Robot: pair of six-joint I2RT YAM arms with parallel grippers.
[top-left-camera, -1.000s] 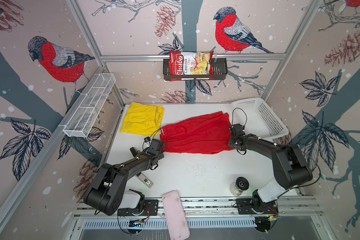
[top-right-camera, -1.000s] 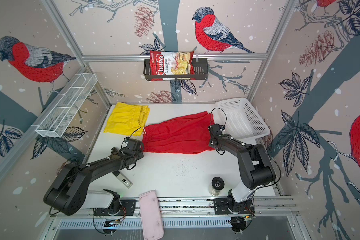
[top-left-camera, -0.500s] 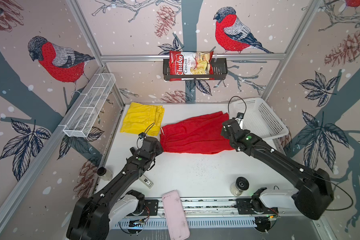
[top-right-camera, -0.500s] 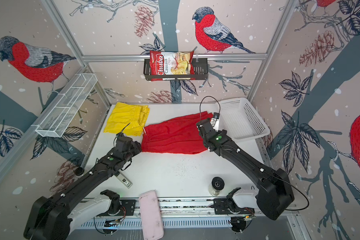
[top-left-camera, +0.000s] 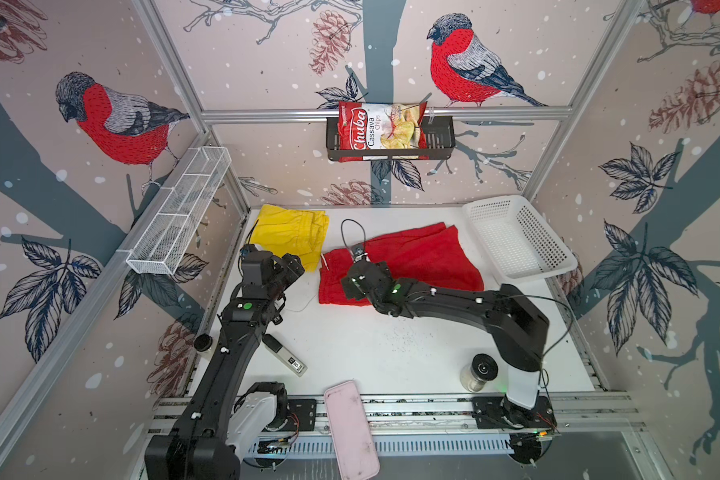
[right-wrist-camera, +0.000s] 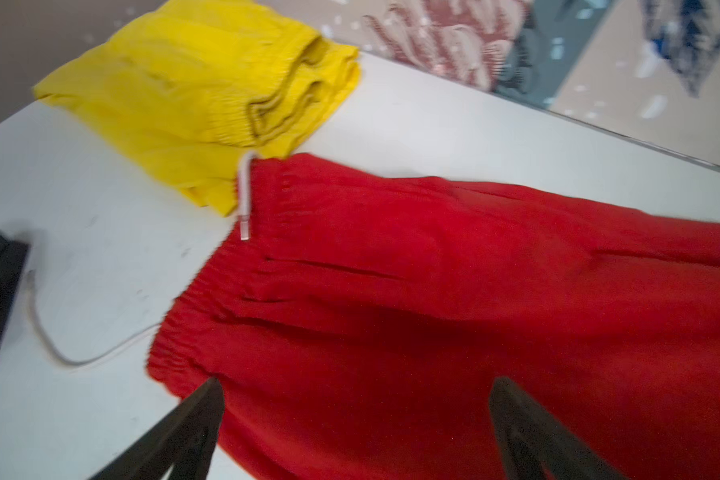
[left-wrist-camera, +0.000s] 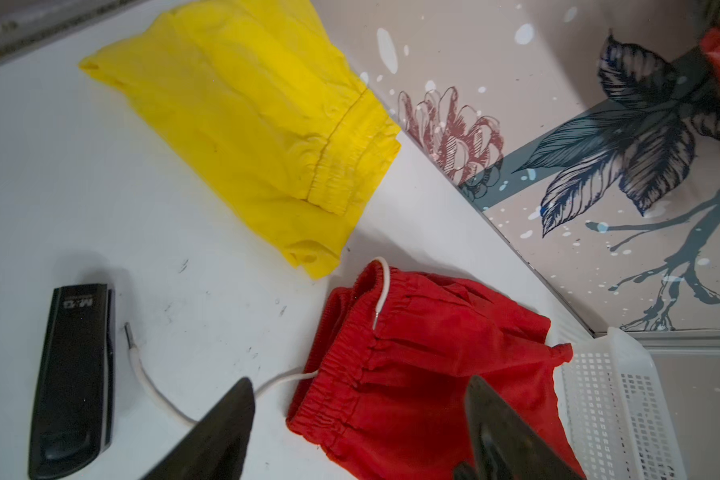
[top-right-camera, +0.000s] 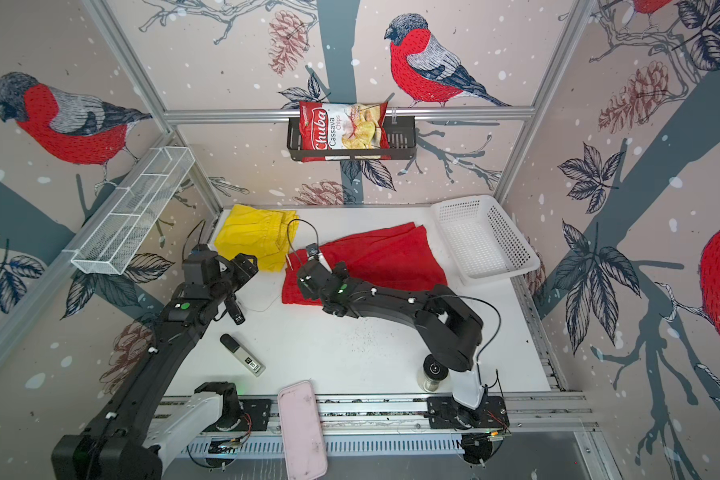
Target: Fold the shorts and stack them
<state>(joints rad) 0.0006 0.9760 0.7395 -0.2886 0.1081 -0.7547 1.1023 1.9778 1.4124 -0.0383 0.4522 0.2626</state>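
Left tool and right tool spread wide, empty, by red shorts, white table flecked (grit, perhaps), bird-print walls.

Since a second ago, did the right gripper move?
Yes. In a top view the right gripper has slid left over the red shorts, away from the white basket, toward their waistband end.

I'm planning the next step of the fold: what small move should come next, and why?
Probably lower the right gripper onto the waistband of the red shorts and close it. It is open and hangs over that end, holding nothing; the red shorts lie flat beside the folded yellow shorts, not yet stacked.
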